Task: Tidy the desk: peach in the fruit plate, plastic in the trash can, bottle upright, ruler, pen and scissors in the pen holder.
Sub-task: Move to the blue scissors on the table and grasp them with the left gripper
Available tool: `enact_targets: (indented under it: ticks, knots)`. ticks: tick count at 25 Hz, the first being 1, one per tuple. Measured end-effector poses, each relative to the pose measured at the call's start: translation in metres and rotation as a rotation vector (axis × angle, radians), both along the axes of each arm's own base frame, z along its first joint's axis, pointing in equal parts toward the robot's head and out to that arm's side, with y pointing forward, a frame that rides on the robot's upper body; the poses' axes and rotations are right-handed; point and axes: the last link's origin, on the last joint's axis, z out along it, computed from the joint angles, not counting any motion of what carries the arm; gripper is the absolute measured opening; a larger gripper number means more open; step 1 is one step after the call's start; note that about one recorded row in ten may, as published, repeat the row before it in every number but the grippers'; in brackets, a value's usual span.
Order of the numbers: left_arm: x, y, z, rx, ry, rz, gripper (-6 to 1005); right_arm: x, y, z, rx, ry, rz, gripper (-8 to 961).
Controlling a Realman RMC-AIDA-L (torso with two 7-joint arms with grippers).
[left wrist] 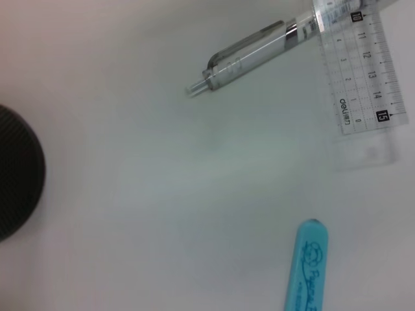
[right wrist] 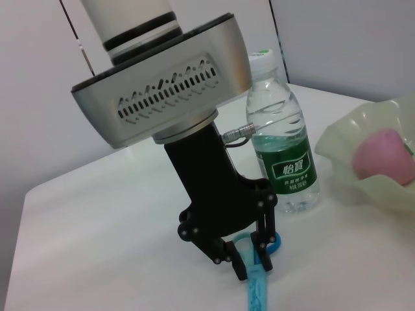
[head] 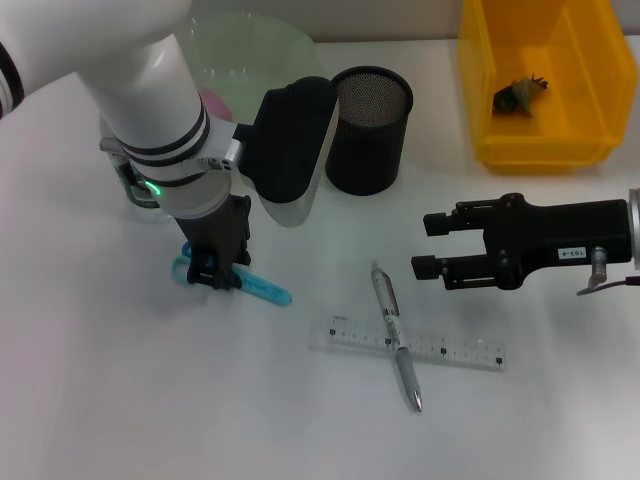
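Observation:
My left gripper (head: 213,275) stands upright on the table, closing on the handle end of the blue scissors (head: 265,290), which lie flat. It also shows in the right wrist view (right wrist: 246,262), with the scissors (right wrist: 256,291) between its fingers. The scissors' tip (left wrist: 308,269) shows in the left wrist view. The pen (head: 397,338) lies across the clear ruler (head: 440,350). The black mesh pen holder (head: 368,130) stands behind them. The bottle (right wrist: 282,142) stands upright. The pink peach (right wrist: 386,155) lies in the green plate (right wrist: 343,139). My right gripper (head: 425,245) is open and empty, hovering right of the pen.
A yellow bin (head: 480,100) at the back right holds a dark green plastic scrap (head: 518,95). The left arm's bulk hides much of the plate (head: 250,45) and bottle in the head view. Bare white table lies in front and to the left.

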Motion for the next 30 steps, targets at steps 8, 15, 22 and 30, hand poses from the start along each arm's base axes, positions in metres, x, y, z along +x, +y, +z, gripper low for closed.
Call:
enact_targets:
  ticks: [8, 15, 22, 30]
  knots:
    - [0.0008, -0.0018, -0.0022, -0.011, 0.018, -0.016, 242, -0.0008, 0.0009, 0.0, 0.001, 0.0, 0.002, 681]
    - [0.002, -0.0008, -0.0017, -0.006, 0.019, -0.022, 250, -0.0015, 0.0014, -0.0001, 0.002, 0.002, 0.001, 681]
    - [0.0005, -0.0019, -0.003, -0.019, 0.032, -0.032, 282, -0.0023, 0.0018, 0.0002, 0.004, 0.009, -0.005, 682]
    - [-0.0005, -0.0022, -0.0057, -0.023, 0.036, -0.051, 278, -0.0024, 0.0018, 0.0004, 0.005, 0.014, -0.01, 682]
